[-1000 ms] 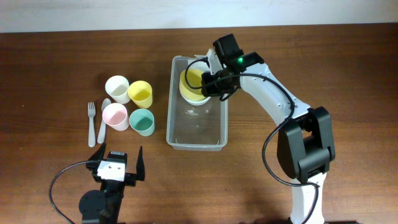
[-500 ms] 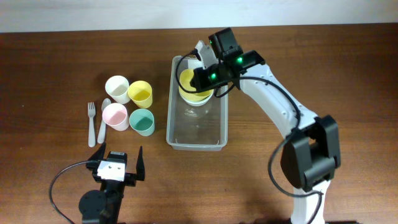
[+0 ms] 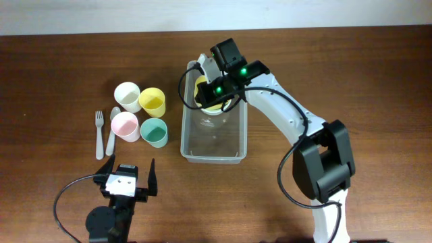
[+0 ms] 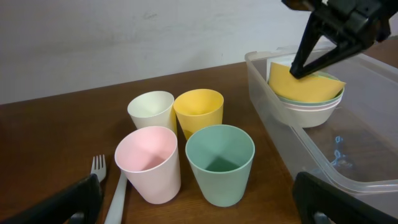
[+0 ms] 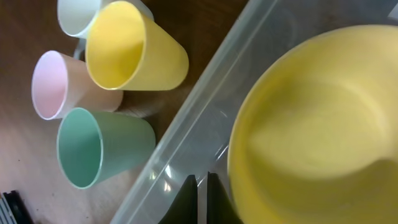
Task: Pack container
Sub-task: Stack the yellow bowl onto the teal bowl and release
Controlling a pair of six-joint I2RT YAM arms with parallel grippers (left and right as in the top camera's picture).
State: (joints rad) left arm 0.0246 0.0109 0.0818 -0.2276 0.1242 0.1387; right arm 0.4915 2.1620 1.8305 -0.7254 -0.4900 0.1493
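Reaching into the far end of the clear bin [image 3: 213, 156], the right hand [image 3: 205, 86] is shut beside the rim of a yellow bowl [image 3: 202, 96]. Four cups [image 3: 152, 101], a fork [image 3: 99, 131] and a spoon [image 3: 112, 131] lie on the counter [image 3: 351, 61] to its left. The left hand [image 3: 128, 177] hangs released, well apart from the bin.

From the left wrist, spread fingers [image 4: 68, 202] frame the cups [image 4: 219, 163]; ahead to the right, inside the bin [image 4: 273, 134], the tilted yellow bowl [image 4: 308, 84] leans on white bowls [image 4: 311, 112].

From the right wrist, closed fingers [image 5: 186, 202] meet the bowl's [image 5: 311, 124] edge above the bin wall [image 5: 186, 124].
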